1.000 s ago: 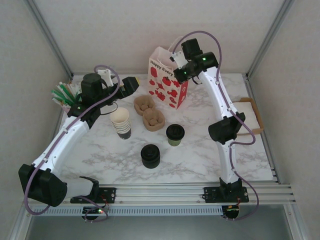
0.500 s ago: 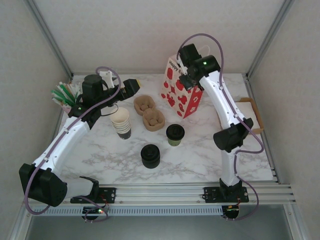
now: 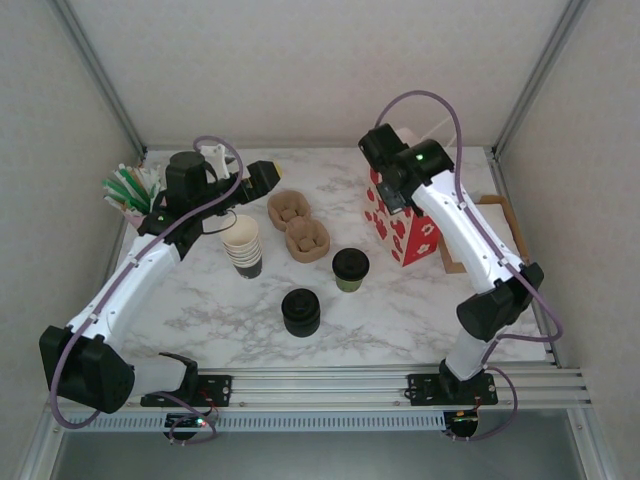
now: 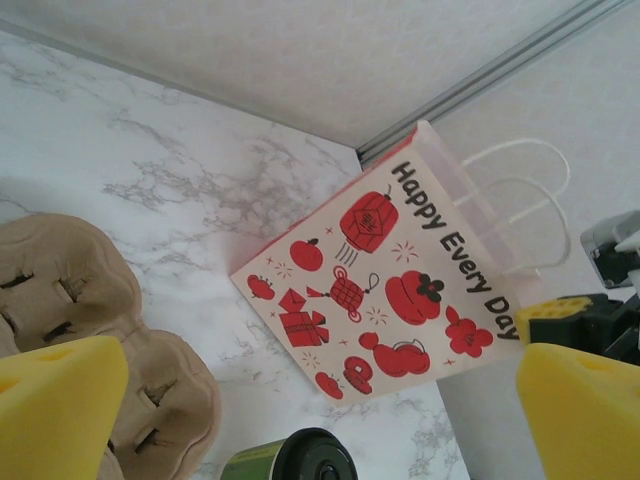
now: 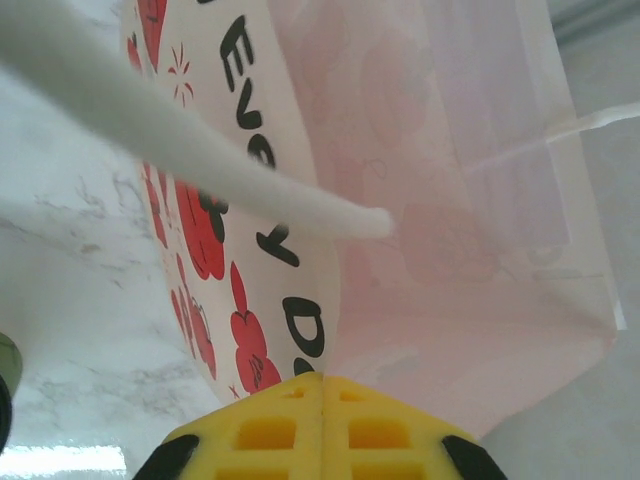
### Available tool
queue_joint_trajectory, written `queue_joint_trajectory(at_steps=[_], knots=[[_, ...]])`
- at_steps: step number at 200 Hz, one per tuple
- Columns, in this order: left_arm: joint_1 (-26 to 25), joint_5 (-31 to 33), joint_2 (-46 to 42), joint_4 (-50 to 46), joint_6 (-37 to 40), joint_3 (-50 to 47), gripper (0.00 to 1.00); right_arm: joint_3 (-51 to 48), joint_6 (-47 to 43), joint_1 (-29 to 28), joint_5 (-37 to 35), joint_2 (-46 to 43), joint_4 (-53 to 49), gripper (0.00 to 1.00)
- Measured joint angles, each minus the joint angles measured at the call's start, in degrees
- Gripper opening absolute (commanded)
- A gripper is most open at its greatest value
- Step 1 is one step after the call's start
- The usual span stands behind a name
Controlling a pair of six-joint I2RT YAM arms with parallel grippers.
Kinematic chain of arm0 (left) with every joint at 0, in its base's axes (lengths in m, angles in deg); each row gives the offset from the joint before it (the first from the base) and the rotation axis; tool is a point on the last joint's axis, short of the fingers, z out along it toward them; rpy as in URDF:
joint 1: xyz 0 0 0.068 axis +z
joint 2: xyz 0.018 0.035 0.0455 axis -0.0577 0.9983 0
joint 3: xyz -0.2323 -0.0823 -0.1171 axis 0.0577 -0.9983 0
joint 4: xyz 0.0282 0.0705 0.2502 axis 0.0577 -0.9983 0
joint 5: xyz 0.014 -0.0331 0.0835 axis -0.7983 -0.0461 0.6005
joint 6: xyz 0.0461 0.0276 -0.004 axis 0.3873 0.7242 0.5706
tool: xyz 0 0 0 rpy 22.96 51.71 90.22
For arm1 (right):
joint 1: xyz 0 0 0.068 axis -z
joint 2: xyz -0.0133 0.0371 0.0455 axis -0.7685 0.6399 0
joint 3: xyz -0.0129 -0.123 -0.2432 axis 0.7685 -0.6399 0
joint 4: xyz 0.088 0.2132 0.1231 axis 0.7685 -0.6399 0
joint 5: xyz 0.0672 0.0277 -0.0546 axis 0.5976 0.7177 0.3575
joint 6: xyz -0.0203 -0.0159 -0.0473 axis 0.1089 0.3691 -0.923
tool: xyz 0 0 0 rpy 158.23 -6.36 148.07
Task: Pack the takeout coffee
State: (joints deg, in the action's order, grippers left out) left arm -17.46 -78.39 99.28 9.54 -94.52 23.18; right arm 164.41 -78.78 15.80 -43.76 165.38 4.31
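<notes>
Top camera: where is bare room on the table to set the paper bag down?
Bare marble lies near the front edge, left of the lid stack, and between the takeout coffee and the right arm. The far strip behind the cup carriers is free. The middle, around the cup stack, is crowded.

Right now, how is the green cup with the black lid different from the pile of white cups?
The takeout coffee is one cup; the stack of cups is several nested together. The coffee wears a round black lid; the stack is open on top. The coffee's body is greenish; the stack shows white rims. Both stand upright on the marble table.
</notes>
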Motion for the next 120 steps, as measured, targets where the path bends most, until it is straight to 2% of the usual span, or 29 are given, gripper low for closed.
queue_joint_trajectory(at_steps=[51, 120], knots=[[0.0, -0.1, 0.3, 0.5, -0.4, -0.3, 1.0, -7.3, 4.0, -1.2, 0.5, -4.1, 0.7, 0.1], [-0.1, 0.0, 0.3, 1.1, -1.0, -1.8, 1.0, -10.7, 5.9, -1.6, 1.3, -7.1, 1.1, 0.38]])
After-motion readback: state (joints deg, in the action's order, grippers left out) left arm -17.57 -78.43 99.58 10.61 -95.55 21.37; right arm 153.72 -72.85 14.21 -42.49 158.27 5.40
